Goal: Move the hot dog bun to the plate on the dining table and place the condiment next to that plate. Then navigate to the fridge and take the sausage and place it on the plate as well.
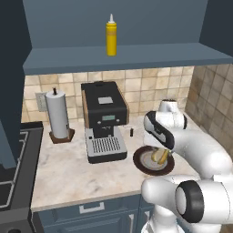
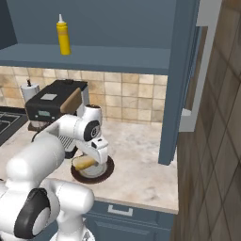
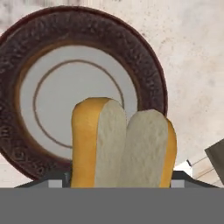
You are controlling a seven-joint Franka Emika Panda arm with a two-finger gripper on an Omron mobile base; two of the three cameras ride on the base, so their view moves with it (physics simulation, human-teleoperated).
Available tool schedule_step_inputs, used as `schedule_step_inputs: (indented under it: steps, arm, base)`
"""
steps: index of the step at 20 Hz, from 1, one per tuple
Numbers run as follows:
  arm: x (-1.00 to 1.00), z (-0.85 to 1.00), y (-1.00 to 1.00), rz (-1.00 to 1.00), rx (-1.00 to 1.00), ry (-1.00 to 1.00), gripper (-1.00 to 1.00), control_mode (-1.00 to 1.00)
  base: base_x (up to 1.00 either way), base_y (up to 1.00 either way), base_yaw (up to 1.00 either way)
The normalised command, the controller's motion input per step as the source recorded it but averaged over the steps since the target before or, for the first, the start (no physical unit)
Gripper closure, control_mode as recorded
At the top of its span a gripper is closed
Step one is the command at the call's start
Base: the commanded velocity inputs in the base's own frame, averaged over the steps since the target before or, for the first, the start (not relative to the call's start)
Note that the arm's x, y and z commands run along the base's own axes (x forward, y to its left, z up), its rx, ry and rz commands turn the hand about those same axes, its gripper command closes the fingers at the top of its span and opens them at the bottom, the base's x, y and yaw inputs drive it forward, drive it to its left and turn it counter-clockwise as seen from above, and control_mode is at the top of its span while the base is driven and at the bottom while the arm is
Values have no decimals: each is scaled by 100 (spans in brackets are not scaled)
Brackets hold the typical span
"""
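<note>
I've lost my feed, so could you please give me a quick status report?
Gripper shut on hot dog bun, over dark brown plate. Condiment bottle upright on shelf. Nothing in the way.

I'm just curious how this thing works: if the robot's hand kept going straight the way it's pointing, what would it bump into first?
Probably the dark brown plate below it. The gripper points down at that plate, with the hot dog bun between its fingers, so the bun would likely touch first. How far above the plate it hangs is unclear.
</note>
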Motion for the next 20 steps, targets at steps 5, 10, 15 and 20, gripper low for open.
schedule_step_inputs:
  steps: [5, 10, 15, 20]
  arm:
    - [0, 99, 0, -3, 0, 0, 100, -100]
    - [-7, 86, 0, -3, -1, -1, 100, -100]
    - [-25, 74, 3, 0, -3, -4, 100, -100]
    - [-36, 36, 10, 0, -1, -6, 100, -100]
  base:
    - [0, 0, 0]
    - [0, 0, 0]
    - [0, 0, 0]
    - [0, 0, 0]
